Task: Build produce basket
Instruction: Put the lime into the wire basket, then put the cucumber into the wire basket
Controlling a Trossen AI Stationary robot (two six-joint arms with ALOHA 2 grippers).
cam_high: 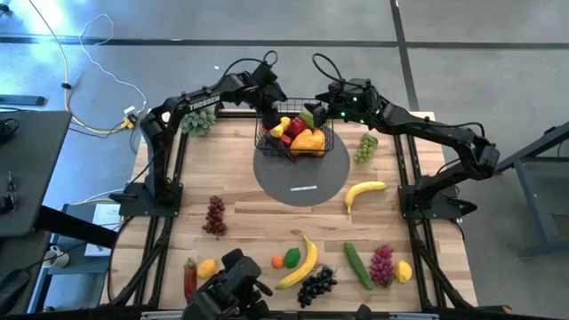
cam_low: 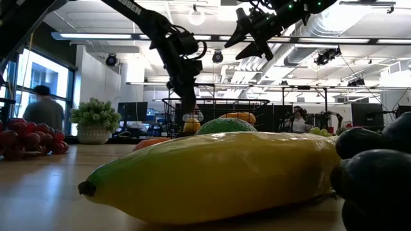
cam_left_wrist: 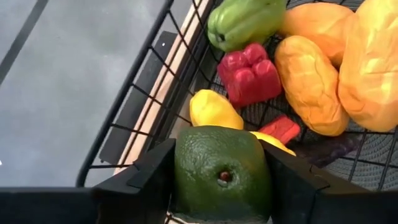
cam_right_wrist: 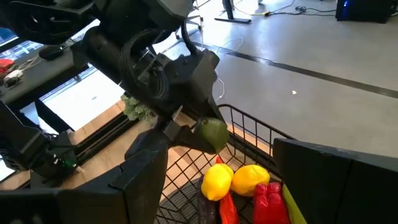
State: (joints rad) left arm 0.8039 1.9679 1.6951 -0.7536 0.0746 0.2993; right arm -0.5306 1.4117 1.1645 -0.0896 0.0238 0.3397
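The black wire basket point(cam_high: 293, 135) stands on the grey round mat point(cam_high: 302, 178) and holds a green pepper point(cam_left_wrist: 245, 22), a red pepper point(cam_left_wrist: 252, 71), a lemon point(cam_left_wrist: 211, 109) and orange fruits point(cam_left_wrist: 311, 81). My left gripper point(cam_high: 271, 114) hovers over the basket's far-left corner point(cam_left_wrist: 149, 112), opening around a green avocado point(cam_left_wrist: 221, 171). My right gripper point(cam_high: 322, 111) is open above the basket's far-right side, touching nothing; in the low view it hangs high point(cam_low: 257, 32). More produce lies on the table: bananas point(cam_high: 364, 189), grapes point(cam_high: 214, 215), a cucumber point(cam_high: 358, 265). My left gripper still has the avocado by its two opposite sides point(cam_left_wrist: 183, 168), one finger point(cam_left_wrist: 152, 177) on each, its dimpled end point(cam_left_wrist: 224, 177) facing the wrist camera. The fingers point down from above. The avocado point(cam_right_wrist: 212, 134) is lifted clear, just above the basket's rim point(cam_right_wrist: 249, 121).
A pale green leafy bunch point(cam_high: 197, 120) lies by the left arm's base at the far edge. Along the near edge are black grapes point(cam_high: 316, 284), red grapes point(cam_high: 381, 263), lemons point(cam_high: 404, 271) and a banana point(cam_high: 302, 262). People stand in the room beyond point(cam_low: 43, 109).
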